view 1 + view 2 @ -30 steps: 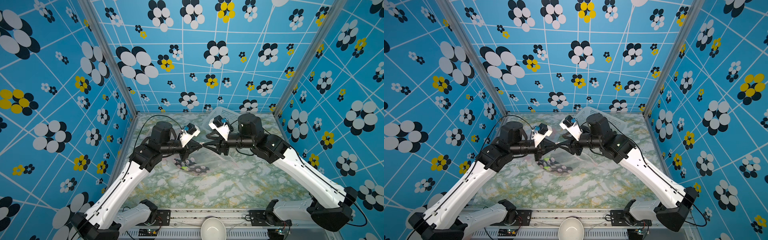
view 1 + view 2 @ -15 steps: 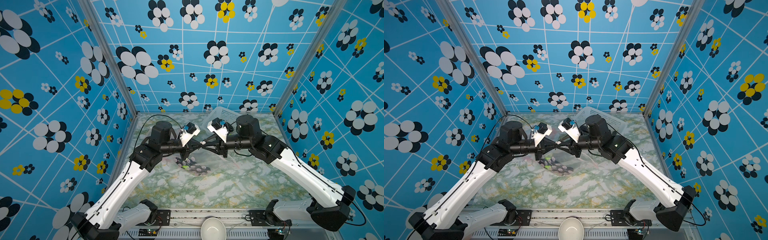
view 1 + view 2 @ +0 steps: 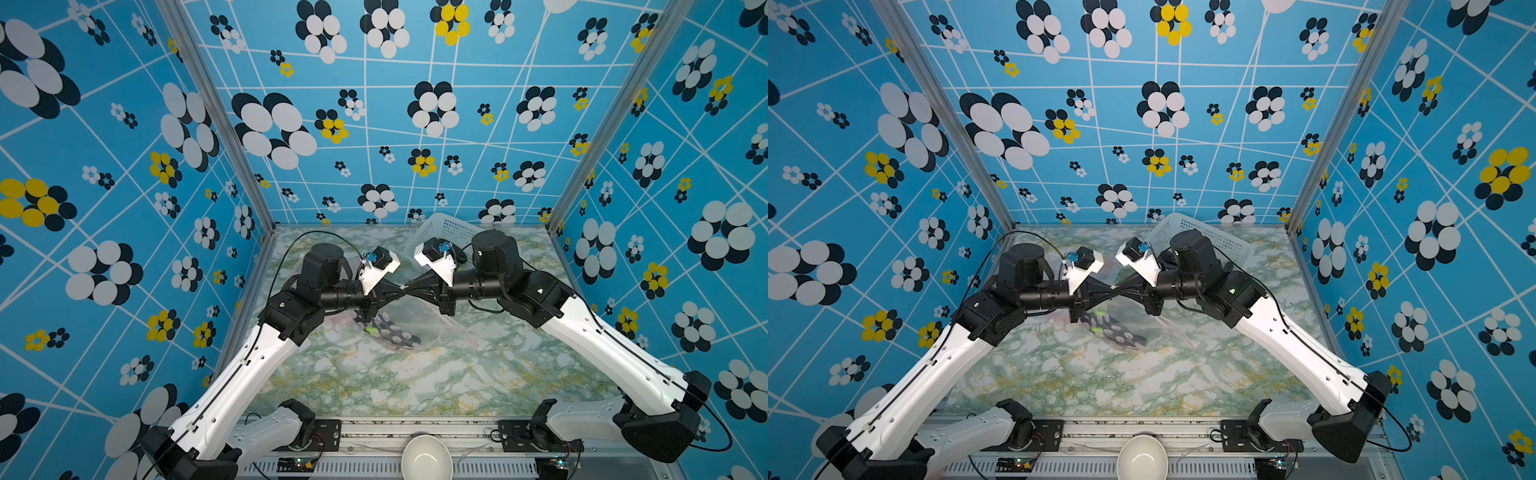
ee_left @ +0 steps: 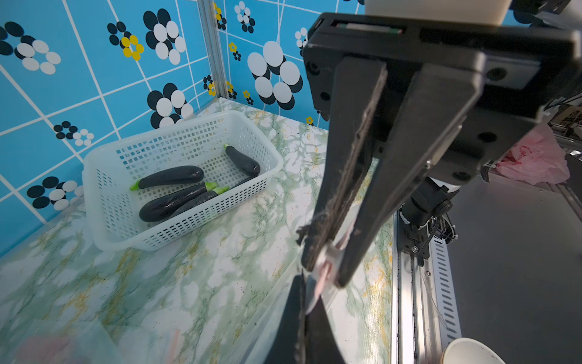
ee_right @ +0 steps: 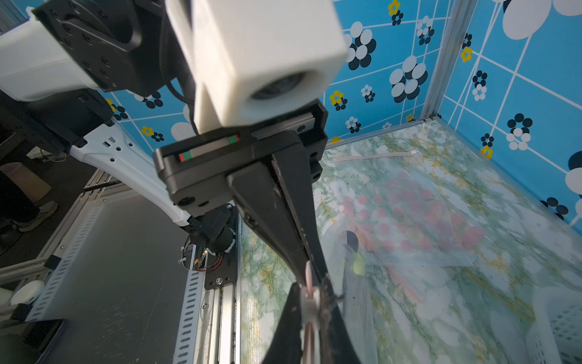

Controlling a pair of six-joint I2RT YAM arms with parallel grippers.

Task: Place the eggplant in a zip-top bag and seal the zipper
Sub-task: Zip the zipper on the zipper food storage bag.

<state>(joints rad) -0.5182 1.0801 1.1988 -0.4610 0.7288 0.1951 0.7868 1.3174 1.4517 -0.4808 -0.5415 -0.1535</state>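
Left tool (image 3: 397, 291), right tool (image 3: 411, 287) meet tip-to-tip, pinching zipper (image 4: 326, 263).

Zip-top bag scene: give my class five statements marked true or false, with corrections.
An eggplant lies inside the zip-top bag. True.
The left tool hangs open. False: the left tool is shut on the bag's zipper.
The right tool pinches the zipper, tip to tip with the left tool. True.
The white basket is empty. False: the basket holds several eggplants.
A white bowl stands apart from the bag. True.
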